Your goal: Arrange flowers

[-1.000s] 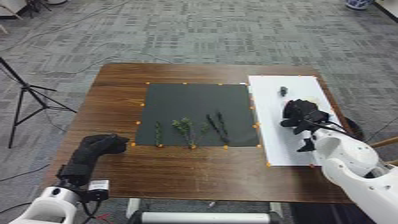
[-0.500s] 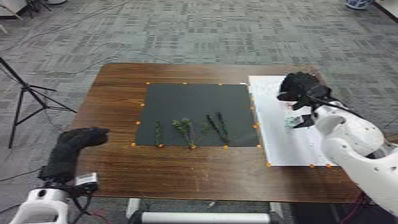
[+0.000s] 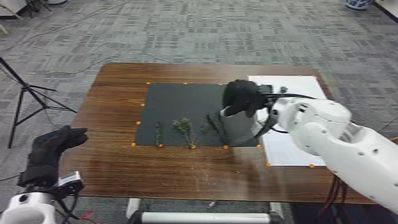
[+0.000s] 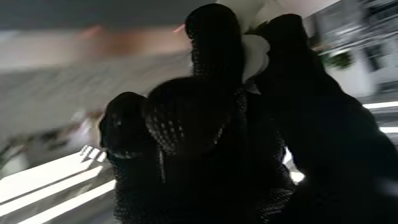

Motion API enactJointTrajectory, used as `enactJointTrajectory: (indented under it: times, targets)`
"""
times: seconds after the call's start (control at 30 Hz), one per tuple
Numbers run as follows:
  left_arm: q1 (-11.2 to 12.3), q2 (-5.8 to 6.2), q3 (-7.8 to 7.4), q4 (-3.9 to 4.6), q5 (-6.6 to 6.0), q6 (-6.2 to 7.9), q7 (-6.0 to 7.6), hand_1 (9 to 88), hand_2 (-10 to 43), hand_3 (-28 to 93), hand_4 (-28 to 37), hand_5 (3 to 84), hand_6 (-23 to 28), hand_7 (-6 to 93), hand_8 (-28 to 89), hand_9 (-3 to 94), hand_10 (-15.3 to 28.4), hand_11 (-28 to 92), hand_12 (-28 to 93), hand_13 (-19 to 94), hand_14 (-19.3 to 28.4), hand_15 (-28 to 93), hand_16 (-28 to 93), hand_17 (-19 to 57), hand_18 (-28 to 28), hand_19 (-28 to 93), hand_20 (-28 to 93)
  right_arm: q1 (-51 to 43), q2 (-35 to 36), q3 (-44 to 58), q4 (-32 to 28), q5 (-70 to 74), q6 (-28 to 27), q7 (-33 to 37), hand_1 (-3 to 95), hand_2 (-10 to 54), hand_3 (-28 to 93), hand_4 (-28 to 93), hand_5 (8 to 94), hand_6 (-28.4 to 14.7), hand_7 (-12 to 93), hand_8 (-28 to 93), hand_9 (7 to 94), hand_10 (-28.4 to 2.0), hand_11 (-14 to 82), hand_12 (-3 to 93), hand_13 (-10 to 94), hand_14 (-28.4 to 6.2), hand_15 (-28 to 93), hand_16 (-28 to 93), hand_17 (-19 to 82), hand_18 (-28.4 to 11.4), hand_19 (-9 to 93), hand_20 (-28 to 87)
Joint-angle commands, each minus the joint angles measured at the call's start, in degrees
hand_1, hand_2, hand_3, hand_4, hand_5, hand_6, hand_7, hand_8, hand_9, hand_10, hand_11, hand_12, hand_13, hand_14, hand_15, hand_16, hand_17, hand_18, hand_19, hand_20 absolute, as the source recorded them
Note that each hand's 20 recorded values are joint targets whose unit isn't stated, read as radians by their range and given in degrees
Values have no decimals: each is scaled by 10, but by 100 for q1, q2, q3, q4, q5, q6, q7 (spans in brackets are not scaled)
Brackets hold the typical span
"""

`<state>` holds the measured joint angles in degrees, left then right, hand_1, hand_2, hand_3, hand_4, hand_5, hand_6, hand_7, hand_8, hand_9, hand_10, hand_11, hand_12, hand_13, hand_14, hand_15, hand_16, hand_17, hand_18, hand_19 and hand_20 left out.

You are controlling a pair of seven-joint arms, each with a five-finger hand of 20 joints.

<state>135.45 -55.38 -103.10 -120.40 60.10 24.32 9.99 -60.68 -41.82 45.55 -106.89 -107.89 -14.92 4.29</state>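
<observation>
Firstly, the table: it is of brown wood, and on it lie a dark rectangular mat [image 3: 182, 102] with orange marks at its edges and, at right, a white rectangular board [image 3: 289, 155].
What stands in the way: the white jointed right arm [image 3: 324, 122] passes above the board and hides a part of it.
Small dark thing [image 3: 283, 90]: on the far part of the board.
Floor at left: a black tripod [image 3: 25, 86].
Stems on the mat: a thin green stem [image 3: 159, 135], a leafy green stem [image 3: 184, 129] and dark slim stems [image 3: 216, 127] lie at the near side, nearer than the black-gloved right hand [image 3: 244, 97].
White thing: a smooth white piece [image 4: 255, 56] is pinched by the right hand [image 4: 213, 170]; its full shape I cannot tell.
Right hand: above the mat's right part.
Black-gloved left hand [image 3: 55, 142]: beside the table's left edge, relaxed, gripping nothing.
</observation>
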Motion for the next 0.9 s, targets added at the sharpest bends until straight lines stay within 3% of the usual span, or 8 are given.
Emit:
enactJointTrajectory:
  times: [0.03,0.13,0.2,0.3,0.33,0.4,0.57,0.9]
  targets:
    - [-237,76,229,139,136,-26,-12,272,98,656,-282,604,23,225,-78,589,156,288,177,426,181,267,6,74,128,142,210,384,-1291,-442,90,97,-84,-60,571,-95,594,-195,782,17,215,94,890,-93,102,290,885,-28,579,364,539,-167,931,515]
    - [-318,95,335,186,-24,278,-22,268,155,652,-282,605,22,223,-79,590,155,281,173,416,173,230,3,79,118,114,198,413,-1780,-523,371,-54,-11,-103,571,-95,595,-197,783,17,215,93,890,-93,100,285,887,-27,581,361,542,-167,932,519]
    - [-381,195,483,219,-238,740,60,264,239,637,-282,607,21,222,-80,594,154,276,171,416,170,217,2,81,113,104,193,384,-2088,-526,552,-94,2,-99,570,-95,596,-197,785,18,215,92,890,-93,97,281,890,-26,582,360,546,-167,932,522]
    - [-497,225,652,242,-448,1281,118,287,289,606,-283,607,24,221,-80,607,155,272,169,419,168,202,-1,86,107,100,191,320,-2481,-518,805,-190,-110,-81,569,-95,597,-198,786,19,214,91,891,-90,95,278,894,-25,584,360,550,-166,932,526]
    - [-844,238,844,399,-452,1385,9,294,295,601,-283,604,29,222,-80,608,156,272,168,420,168,199,-1,88,105,99,190,317,-2733,-369,1131,-379,-236,-250,569,-95,597,-198,785,19,214,90,891,-90,94,277,895,-24,585,360,552,-165,932,527]
    - [-785,232,865,360,-568,1384,93,303,301,595,-283,599,35,224,-81,610,157,270,168,423,166,194,-3,90,103,99,190,270,-2790,-455,1141,-456,-220,-149,569,-95,597,-199,786,20,213,89,892,-90,92,272,897,-24,586,359,554,-164,932,529]
    - [-636,181,850,284,-552,1194,104,294,304,606,-283,596,37,226,-83,610,155,271,169,425,164,194,-1,91,102,103,192,119,-3079,-580,1417,-631,3,58,568,-95,597,-200,787,25,209,80,883,-86,66,241,905,-22,582,353,564,-164,932,533]
    - [-1000,240,1105,369,-344,963,51,276,299,624,-283,599,32,226,-84,608,154,275,169,435,171,211,2,82,113,121,195,-10,-3854,-484,2100,-1604,-92,-287,566,-95,595,-201,783,30,206,65,878,-84,60,218,919,-19,577,351,577,-160,932,540]
